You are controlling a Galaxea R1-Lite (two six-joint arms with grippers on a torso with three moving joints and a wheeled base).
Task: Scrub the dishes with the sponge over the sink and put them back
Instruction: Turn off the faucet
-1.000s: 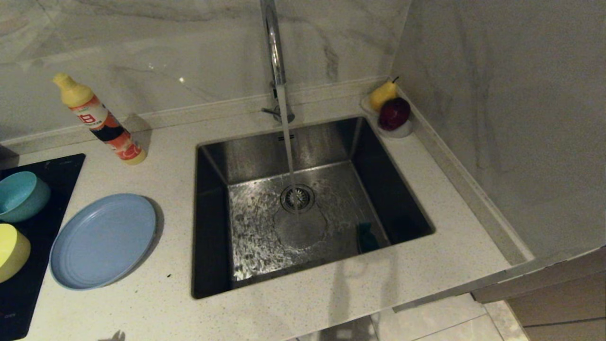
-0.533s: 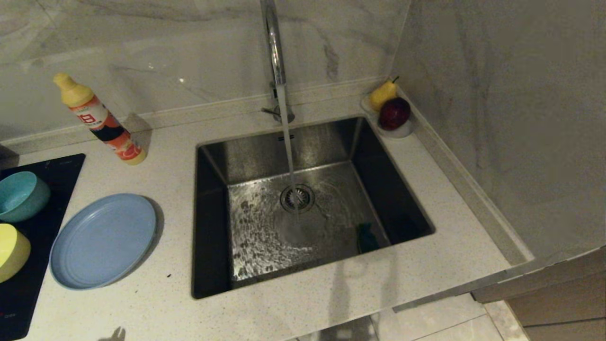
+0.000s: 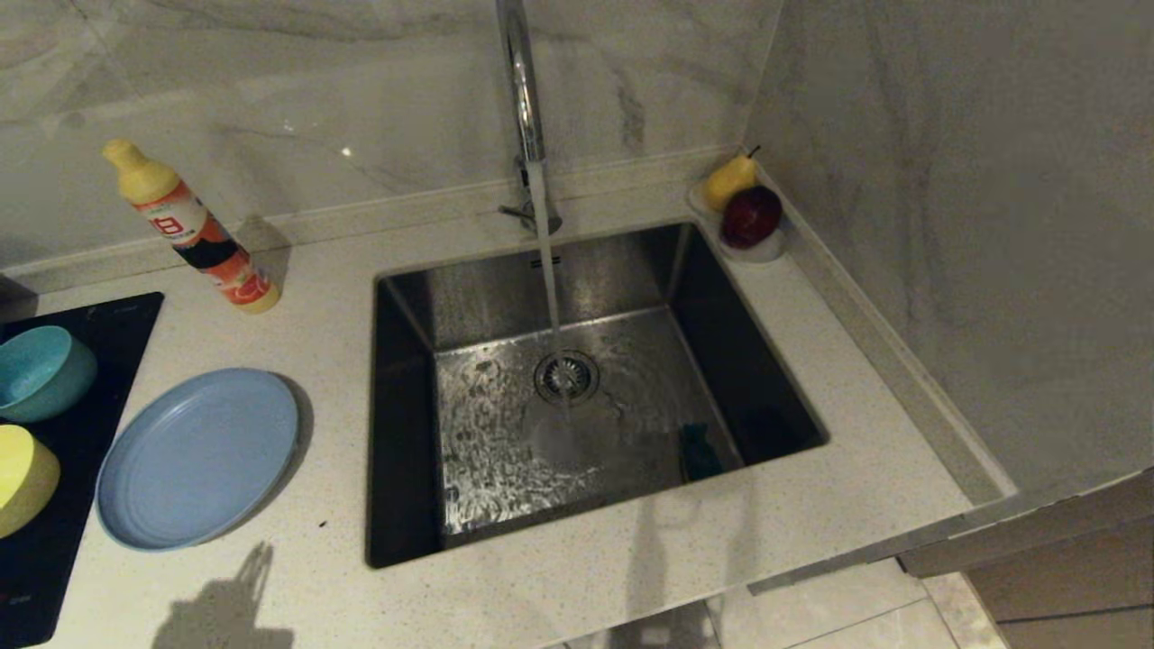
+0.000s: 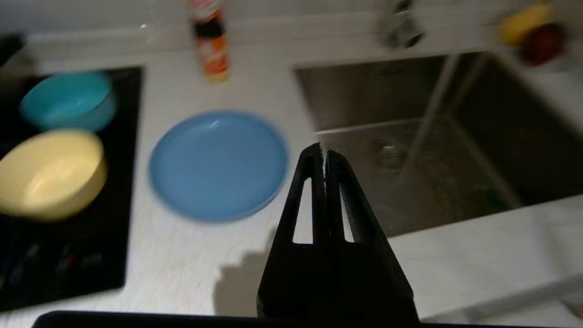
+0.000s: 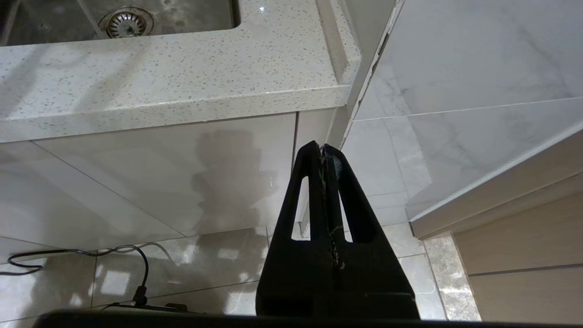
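Dishes are seen left of the sink (image 3: 410, 297): yellow bowl (image 3: 22, 478) and teal bowl (image 3: 41, 371) are set on the black cooktop (image 3: 86, 433) furthest from the sink, teal one nearer the wall; the blue-grey plate (image 3: 196, 457) is laid flat on the countertop (image 3: 325, 270) between cooktop and sink, apart from both bowls. A detergent bottle (image 3: 194, 230) is stood tilted behind the plate, by the backsplash. Water is run from the chrome tap (image 3: 523, 99) onto the sink's drain strainer (image 3: 566, 376). The sponge (image 3: 699, 451) is found inside the sink, dark, against the right wall near the front corner. A pear (image 3: 728, 180) and a dark red apple (image 3: 750, 216) are kept in a small dish (image 3: 766, 248) at the sink's back right corner. Left gripper (image 4: 323, 152) is held above the counter's front, left of the sink, fingers pressed together, nothing gripped. Right gripper (image 5: 322, 149) is parked higher than the countertop, out past its front edge right of the sink, over floor tiles, fingers closed, empty.
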